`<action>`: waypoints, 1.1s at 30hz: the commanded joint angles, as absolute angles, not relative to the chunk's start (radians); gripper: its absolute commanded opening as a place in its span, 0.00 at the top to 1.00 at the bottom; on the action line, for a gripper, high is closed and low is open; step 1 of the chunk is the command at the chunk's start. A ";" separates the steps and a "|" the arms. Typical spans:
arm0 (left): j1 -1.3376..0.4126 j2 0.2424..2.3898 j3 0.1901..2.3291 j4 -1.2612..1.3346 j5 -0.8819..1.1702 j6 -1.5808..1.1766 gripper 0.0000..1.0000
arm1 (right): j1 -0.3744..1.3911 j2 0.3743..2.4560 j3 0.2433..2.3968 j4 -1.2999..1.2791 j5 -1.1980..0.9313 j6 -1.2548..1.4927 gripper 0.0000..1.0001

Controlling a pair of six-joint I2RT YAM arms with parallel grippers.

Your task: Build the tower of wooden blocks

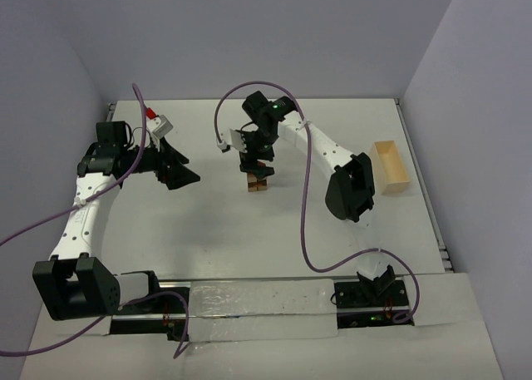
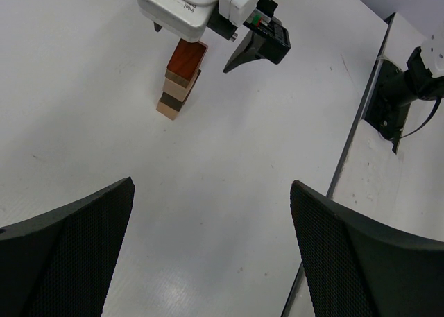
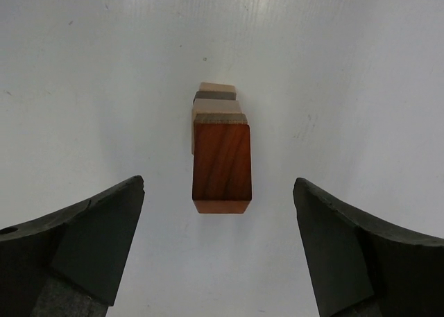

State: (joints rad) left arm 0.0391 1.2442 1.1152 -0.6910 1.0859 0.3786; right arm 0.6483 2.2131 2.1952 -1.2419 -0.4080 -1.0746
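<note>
Two parted right jaws flank the tower [image 3: 220,166].

The wood block tower [image 1: 258,180] is stacked near the tabletop's [image 1: 208,230] middle (slightly toward the far edge); the box [image 1: 391,165] is set by the right edge.

White matte table [image 1: 249,247], faint scuffs, glossy sheen in patches. Back wall [image 1: 266,31], left wall [image 1: 41,106], right wall [image 1: 486,106]: plain pale lavender-grey, enclosing table. Soft even light, faint shadows.
</note>
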 commanded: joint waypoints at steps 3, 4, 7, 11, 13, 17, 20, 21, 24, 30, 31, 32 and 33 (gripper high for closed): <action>0.043 1.242 1.142 -0.633 1.054 0.336 0.01 | 0.660 2.135 2.279 -1.211 -0.440 -1.001 0.00; 0.043 1.235 1.136 -0.598 1.019 0.304 0.01 | 0.656 2.113 2.283 -1.187 -0.448 -0.972 0.00; 0.043 1.211 1.107 -0.514 0.912 0.188 0.01 | 0.633 2.034 2.271 -1.096 -0.475 -0.864 0.00; 0.043 1.178 1.071 -0.400 0.710 0.062 0.01 | 0.552 1.864 2.132 -0.924 -0.503 -0.630 0.00; 0.043 1.188 1.071 -0.384 0.616 0.000 0.01 | 0.489 1.801 2.051 -0.830 -0.491 -0.540 0.00; 0.050 1.248 1.139 -0.473 0.514 -0.017 0.01 | 0.377 1.628 1.816 -0.708 -0.404 -0.327 0.00; 0.072 1.284 1.139 -0.502 0.590 0.040 0.01 | 0.273 1.508 1.581 -0.606 -0.327 -0.215 0.00; 0.074 1.285 1.134 -0.498 0.594 0.044 0.01 | 0.269 1.474 1.527 -0.601 -0.300 -0.192 0.00; 0.090 1.284 1.110 -0.481 0.543 0.048 0.01 | 0.211 1.332 1.315 -0.494 -0.185 -0.106 0.00; 0.120 1.206 1.004 -0.440 0.458 0.064 0.01 | 0.207 1.105 1.004 -0.351 -0.039 -0.005 0.00; 0.120 1.194 1.000 -0.436 0.440 0.067 0.01 | 0.207 1.077 0.975 -0.335 -0.038 -0.003 0.00; 0.120 1.172 0.980 -0.433 0.426 0.072 0.01 | 0.206 1.057 0.927 -0.317 -0.042 -0.003 0.00; 0.120 1.158 0.966 -0.430 0.401 0.076 0.01 | 0.207 1.038 0.900 -0.307 -0.043 -0.003 0.00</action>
State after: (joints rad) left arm 0.1143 1.2378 1.0020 -0.4735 0.4898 0.0551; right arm 0.2058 1.1506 0.9659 -0.4793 -0.1075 -0.0678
